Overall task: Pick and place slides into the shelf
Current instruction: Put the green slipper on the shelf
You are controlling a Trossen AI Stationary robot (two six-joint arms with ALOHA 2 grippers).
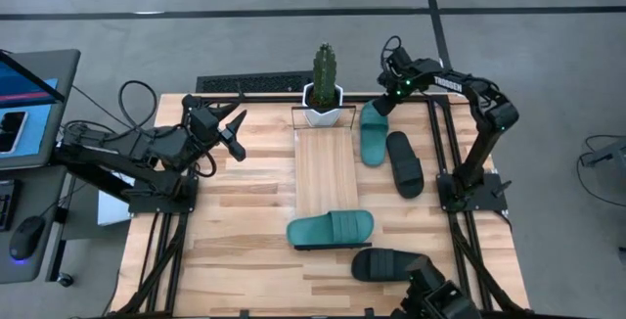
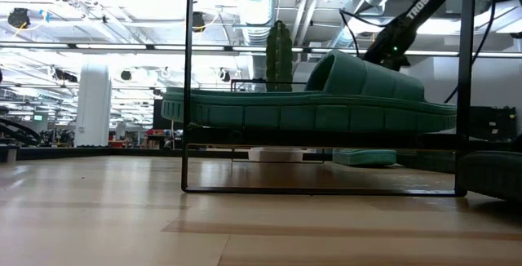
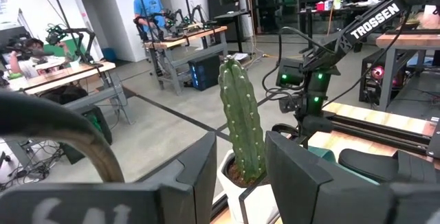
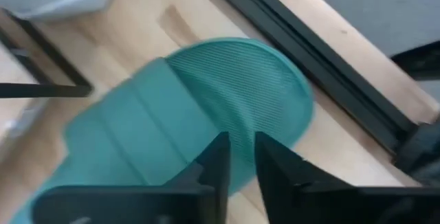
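The shelf (image 1: 326, 177) lay along the middle of the table (image 1: 235, 211), one end against the white cactus pot (image 1: 324, 112). One teal slide (image 1: 331, 229) already sat across the shelf's end farthest from the pot, and in the low view it rested on the plank with its strap (image 2: 367, 77) upright. The second teal slide (image 1: 373, 133) lay on the table just beside the shelf's pot end, with a black slide (image 1: 404, 162) touching its outer side; the other black slide (image 1: 389, 263) lay past the shelf's far end. The right gripper (image 1: 385, 101) hovered over the pot-side tip of that second teal slide (image 4: 206, 121), its fingers (image 4: 214, 165) set only a narrow gap apart and clasping nothing. The wrist view was smeared, so whether the tips had reached the rubber was hard to say. To do this pick well, the fingers would probably need to spread wider and come down astride the ribbed strap or one edge of the sole, clear of the black neighbour, then close firmly before lifting. The left gripper (image 1: 233, 128) waited on the other side of the shelf near the pot, fingers spread and empty.
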